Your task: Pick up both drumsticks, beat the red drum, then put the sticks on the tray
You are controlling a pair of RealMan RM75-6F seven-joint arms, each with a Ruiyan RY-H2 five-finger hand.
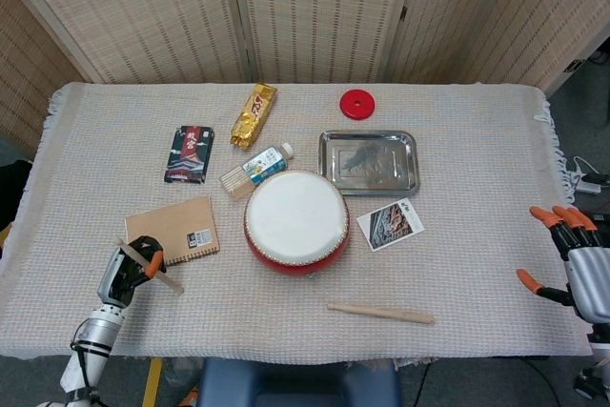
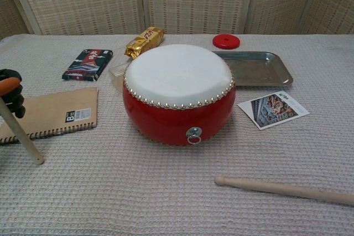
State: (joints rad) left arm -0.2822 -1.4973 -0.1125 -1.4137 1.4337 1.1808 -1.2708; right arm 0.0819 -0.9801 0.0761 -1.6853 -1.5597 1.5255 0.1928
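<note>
Left hand [image 1: 133,269] grasps first drumstick [image 1: 152,271] at table's 8 o'clock, beside notebook [image 1: 176,228]; stick slants, long axis 10-to-4, tip toward 10. Second drumstick [image 1: 381,313] flat at 5 o'clock of red drum [image 1: 295,221], long axis 9-to-3. Tray [image 1: 369,161] at drum's 1 o'clock. Right hand [image 1: 577,264] released, fingers spread, at table's 4 o'clock edge.

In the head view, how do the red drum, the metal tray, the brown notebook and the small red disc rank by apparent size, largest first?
1. red drum
2. and 3. metal tray and brown notebook: these look about alike, so I do not rank them.
4. small red disc, clearly the smallest.
</note>
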